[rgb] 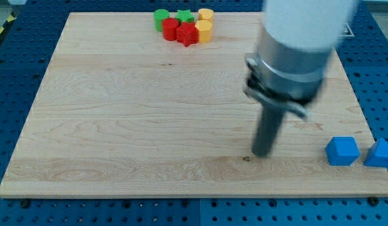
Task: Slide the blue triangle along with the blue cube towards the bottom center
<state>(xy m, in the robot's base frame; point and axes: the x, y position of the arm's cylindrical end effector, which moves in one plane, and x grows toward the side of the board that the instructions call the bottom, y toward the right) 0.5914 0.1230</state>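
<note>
My tip (262, 154) is resting on the surface (118, 125), left of the blue cube (342, 151) and blue triangle (380, 154). There being no gripper, the approach step is underway; next I'm needing to circle to their 3 o'clock side.

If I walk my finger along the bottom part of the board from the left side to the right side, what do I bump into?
My tip → blue cube → blue triangle, which sits at the board's right edge and is partly cut off by the picture. The red, green and yellow blocks are at the view's top, off this path.

No readable text, labels, brands, numbers or signs anywhere in view.
</note>
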